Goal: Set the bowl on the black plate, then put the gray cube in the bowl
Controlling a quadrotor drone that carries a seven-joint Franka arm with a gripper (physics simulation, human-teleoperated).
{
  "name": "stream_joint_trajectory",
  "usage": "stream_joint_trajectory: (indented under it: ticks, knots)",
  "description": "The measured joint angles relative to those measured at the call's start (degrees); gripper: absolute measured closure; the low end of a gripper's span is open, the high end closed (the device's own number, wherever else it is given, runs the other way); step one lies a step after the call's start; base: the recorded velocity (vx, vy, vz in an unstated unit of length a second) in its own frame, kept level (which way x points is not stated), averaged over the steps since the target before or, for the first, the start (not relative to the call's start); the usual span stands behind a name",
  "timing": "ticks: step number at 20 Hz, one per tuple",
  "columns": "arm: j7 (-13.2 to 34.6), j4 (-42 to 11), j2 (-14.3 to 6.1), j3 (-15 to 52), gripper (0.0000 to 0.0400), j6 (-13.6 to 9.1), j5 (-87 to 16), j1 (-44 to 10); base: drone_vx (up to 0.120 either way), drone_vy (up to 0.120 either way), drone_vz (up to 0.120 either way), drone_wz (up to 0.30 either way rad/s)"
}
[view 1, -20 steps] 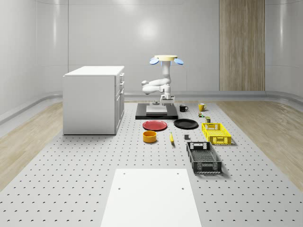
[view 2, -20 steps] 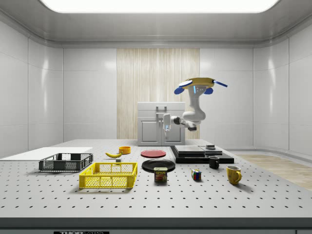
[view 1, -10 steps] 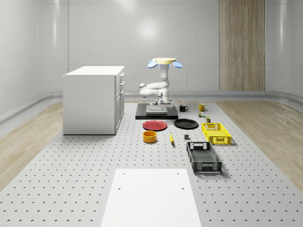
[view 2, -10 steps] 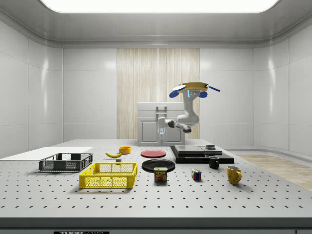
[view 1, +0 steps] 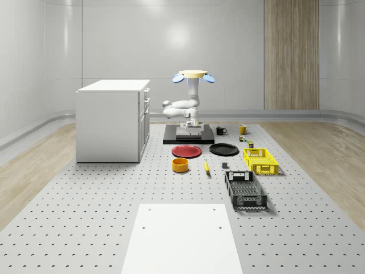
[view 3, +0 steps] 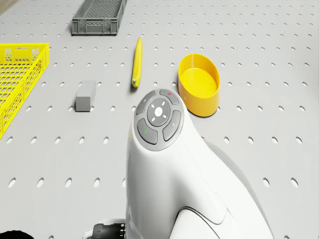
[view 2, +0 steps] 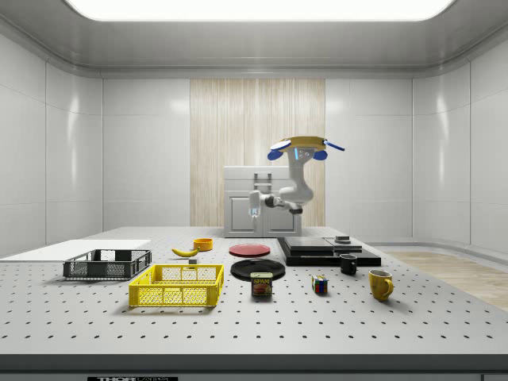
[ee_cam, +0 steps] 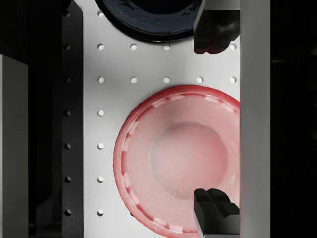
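1. The yellow-topped quadrotor drone [view 1: 191, 75] hovered over the far end of the perforated grey table [view 1: 102, 194], above the black slab platform [view 1: 189, 137] and beside the white cabinet [view 1: 113, 120], with its white jointed arm [view 2: 287, 193] folded down toward the table.

2. The gripper [ee_cam: 214, 118] hung empty above the flat red plate [view 1: 187, 151], its two dark fingertips [ee_cam: 216, 26] spread well apart (the red plate showed between them in the wrist view).

3. The round yellow bowl [view 1: 181, 165] sat upright on the table, not yet on the glossy black plate [view 1: 223, 149].

4. In the whole-scene view the bowl lay at about 6 o'clock from the gripper, just beyond the red plate, toward the table's near end. The black plate lay at about 3 o'clock from the red one.

5. The small gray cube [view 3: 85, 95] rested at roughly 3 o'clock from the bowl in the whole-scene view, past the yellow banana [view 3: 136, 62].

6. The coming move probably called for carrying the gripper out over the red plate to the bowl's rim.
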Motion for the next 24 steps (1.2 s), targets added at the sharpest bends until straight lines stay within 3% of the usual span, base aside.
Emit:
stream_joint_trajectory:
  ticks: [6,10,13,19,24]
  knots:
    - [0.21,0.05,-1.00,0.19,0.0000,0.93,0.44,-0.24,0.120,-0.120,0.000,0.000]
    - [0.35,0.08,-1.62,0.31,0.0000,1.51,0.71,-0.40,0.120,-0.010,0.000,0.000]
    - [0.44,0.11,-2.07,0.40,0.0000,1.93,0.90,-0.50,0.120,-0.120,0.000,0.000]
    - [0.61,0.15,-2.93,0.55,0.0000,2.73,1.27,-0.71,0.120,0.000,-0.093,0.000]
    - [0.74,0.18,-3.60,0.67,0.0000,3.35,1.55,-0.86,0.120,0.000,-0.008,0.000]
